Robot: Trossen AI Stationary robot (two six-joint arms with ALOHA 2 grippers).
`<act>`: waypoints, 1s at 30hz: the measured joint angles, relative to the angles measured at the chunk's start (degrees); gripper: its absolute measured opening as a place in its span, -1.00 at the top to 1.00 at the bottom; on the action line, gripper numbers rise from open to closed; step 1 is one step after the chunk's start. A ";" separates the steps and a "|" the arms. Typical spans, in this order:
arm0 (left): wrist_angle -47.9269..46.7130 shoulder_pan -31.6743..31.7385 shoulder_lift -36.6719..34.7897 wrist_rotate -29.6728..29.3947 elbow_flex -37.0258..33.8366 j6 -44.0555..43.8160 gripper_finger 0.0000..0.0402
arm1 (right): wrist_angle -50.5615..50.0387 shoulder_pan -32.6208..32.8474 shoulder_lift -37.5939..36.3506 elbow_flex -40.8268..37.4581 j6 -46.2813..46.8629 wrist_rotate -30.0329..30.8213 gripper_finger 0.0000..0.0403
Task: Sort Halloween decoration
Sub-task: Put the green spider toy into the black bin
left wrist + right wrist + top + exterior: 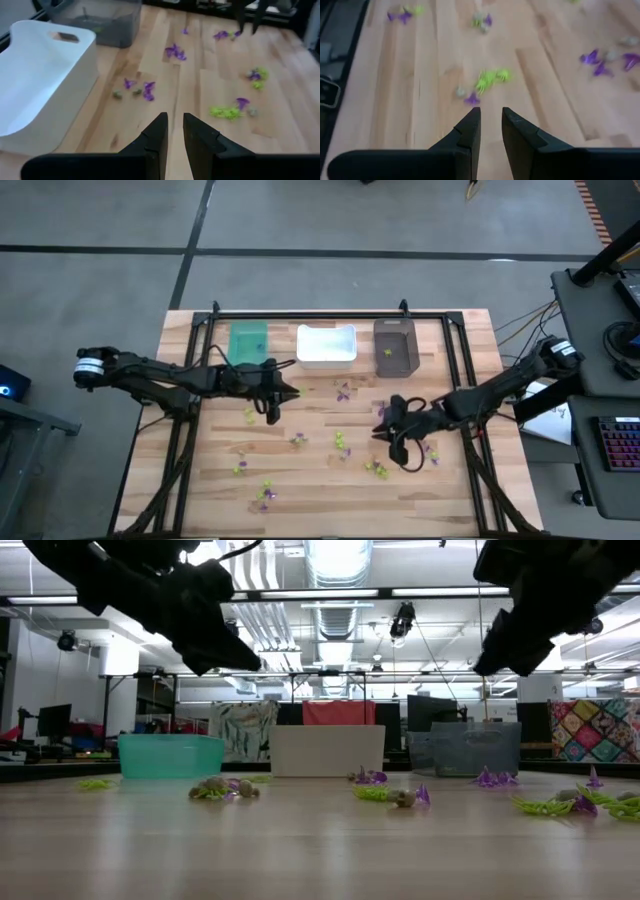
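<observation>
The Halloween decoration lies scattered on the wooden table (200, 480) as tiny purple, lime-green and pale trinkets (340, 440). My left gripper (295, 392) hovers above the table in front of the white bin (326, 345). Its fingers (174, 120) stand a narrow gap apart with nothing between them. Purple trinkets (147, 90) and a green one (225, 112) lie on the wood ahead of it. My right gripper (383, 428) hovers right of centre, its fingers (491, 112) also narrowly apart and empty. It sits above a green cluster (490, 79) and a purple piece (472, 100).
Three bins stand in a row along the far edge: teal (248, 343), white, and dark brown (395, 345) with something small inside. A black frame (330, 315) borders the table. More trinkets lie near the front edge (265, 495).
</observation>
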 joint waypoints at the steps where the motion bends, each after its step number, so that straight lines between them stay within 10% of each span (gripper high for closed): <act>1: 0.56 -0.23 0.00 0.30 0.00 -0.25 0.79 | -0.04 0.56 0.89 0.01 0.72 0.04 0.66; 21: 9.29 -6.12 0.41 1.18 -0.02 -0.95 0.70 | 12.67 2.79 15.73 1.68 -11.20 11.11 0.66; 30: 21.40 -8.51 12.85 0.98 0.90 -1.82 0.74 | 20.09 0.84 19.45 1.66 -15.10 12.21 0.66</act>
